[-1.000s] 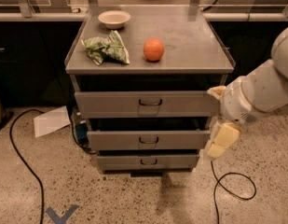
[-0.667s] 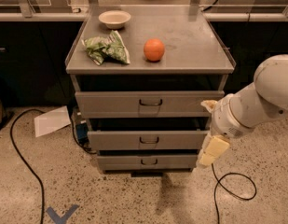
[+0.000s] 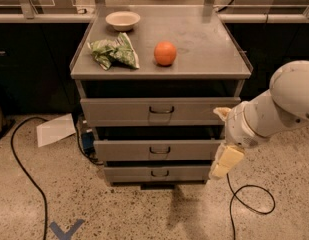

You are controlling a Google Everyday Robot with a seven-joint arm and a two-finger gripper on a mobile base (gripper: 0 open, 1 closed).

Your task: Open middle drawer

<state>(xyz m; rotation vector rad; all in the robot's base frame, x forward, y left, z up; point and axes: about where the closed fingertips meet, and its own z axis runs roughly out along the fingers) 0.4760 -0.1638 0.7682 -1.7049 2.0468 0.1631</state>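
The middle drawer (image 3: 124, 150) sits in the lower centre of the frame, between the top drawer (image 3: 114, 111) and the bottom drawer (image 3: 125, 174). It does not look pulled out, and its small dark handle (image 3: 159, 150) is untouched. The gripper (image 3: 220, 140) hangs at the right end of the drawer fronts, in the right middle of the frame, with its cream fingers (image 3: 225, 161) spread apart and nothing between them. The likeliest fault is a wrong target. The three handles stack in one column, close together, and the gripper spans the height of both the middle and top fronts, so a small error in height could hook the top or bottom drawer instead. It also stands well to the right of the handle and must cross the drawer face. A shallow approach could scrape the metal front or close beside the thin wire loop and slip off. A jerky pull might rock the cabinet and roll the orange (image 3: 165, 53) on its top.
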